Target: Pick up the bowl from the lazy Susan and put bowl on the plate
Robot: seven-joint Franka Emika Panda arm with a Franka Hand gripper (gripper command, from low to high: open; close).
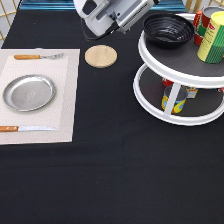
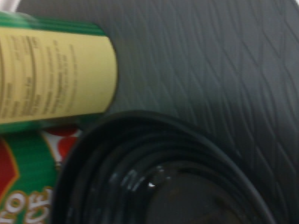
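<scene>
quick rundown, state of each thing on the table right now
bowl: upright, empty, on the lazy Susan's top tier
lazy Susan: holds bowl and cans
plate: empty, on the placemat
gripper: by the bowl, holding nothing
cans: upright, both tiers
coaster: bare
</scene>
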